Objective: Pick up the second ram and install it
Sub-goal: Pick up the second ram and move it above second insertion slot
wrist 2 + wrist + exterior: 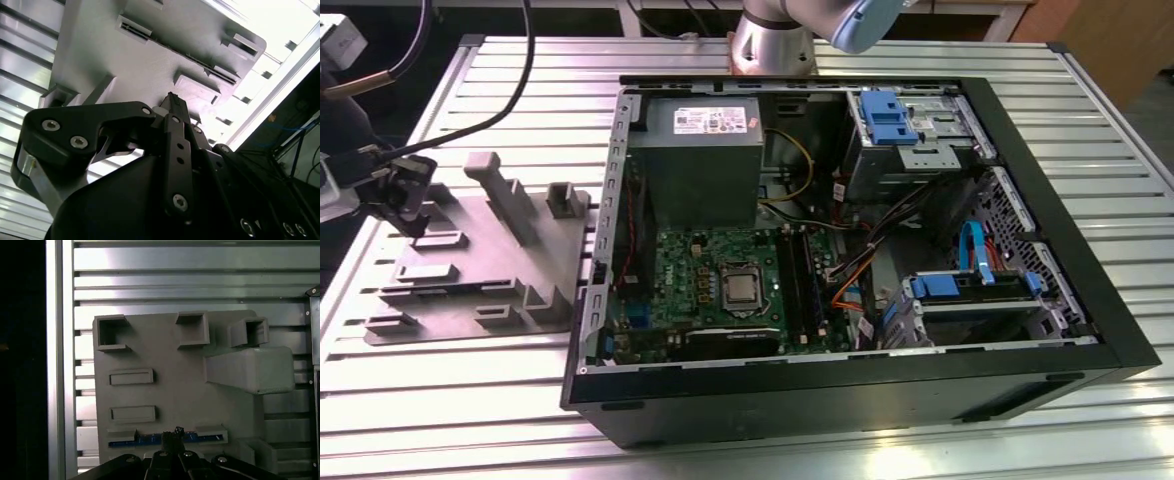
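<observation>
In the exterior view the tool (414,228) sits at the grey tray's (480,270) nine o'clock edge. It is clenched over the second ram (142,440), but it does not actually grip it.

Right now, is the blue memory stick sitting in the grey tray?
Yes, the second ram lies in a slot of the grey tray, the gripper close by.

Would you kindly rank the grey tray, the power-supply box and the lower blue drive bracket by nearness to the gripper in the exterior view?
1. Grey tray, under the gripper.
2. Power-supply box, inside the case.
3. Lower blue drive bracket, the exterior view's right.
</observation>
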Action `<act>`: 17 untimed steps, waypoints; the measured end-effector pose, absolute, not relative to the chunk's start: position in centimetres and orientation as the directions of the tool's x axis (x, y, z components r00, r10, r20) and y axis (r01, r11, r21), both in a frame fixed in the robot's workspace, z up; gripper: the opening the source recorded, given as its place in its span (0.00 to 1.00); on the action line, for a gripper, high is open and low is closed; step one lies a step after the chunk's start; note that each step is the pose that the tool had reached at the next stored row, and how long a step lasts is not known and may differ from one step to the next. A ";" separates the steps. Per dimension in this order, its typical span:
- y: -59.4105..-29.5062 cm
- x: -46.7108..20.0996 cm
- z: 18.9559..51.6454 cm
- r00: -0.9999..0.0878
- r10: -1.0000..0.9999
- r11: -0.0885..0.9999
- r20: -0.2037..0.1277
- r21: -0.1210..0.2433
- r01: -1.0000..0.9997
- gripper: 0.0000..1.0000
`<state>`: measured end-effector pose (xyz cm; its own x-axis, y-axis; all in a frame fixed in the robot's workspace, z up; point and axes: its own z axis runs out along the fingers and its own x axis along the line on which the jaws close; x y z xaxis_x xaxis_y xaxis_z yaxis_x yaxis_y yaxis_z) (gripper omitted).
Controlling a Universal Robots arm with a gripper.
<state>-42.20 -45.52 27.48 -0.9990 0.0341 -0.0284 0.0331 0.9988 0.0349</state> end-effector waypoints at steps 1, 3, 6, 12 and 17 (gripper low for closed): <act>-45.5 -42.2 27.5 -0.999 0.016 0.999 -0.028 0.035 0.015 0.10; -45.5 -42.2 27.4 -0.999 -0.020 0.999 -0.028 0.035 -0.021 0.10; -45.5 -42.2 27.4 -0.997 -0.075 0.997 -0.028 0.035 -0.076 0.10; -45.5 -42.2 27.4 -0.983 -0.182 0.982 -0.028 0.035 -0.183 0.10; -45.5 -42.2 27.3 -0.962 -0.271 0.962 -0.028 0.035 -0.272 0.10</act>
<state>-42.20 -45.52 27.31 -0.9621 -0.2713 -0.0284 -0.2722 0.9616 0.0349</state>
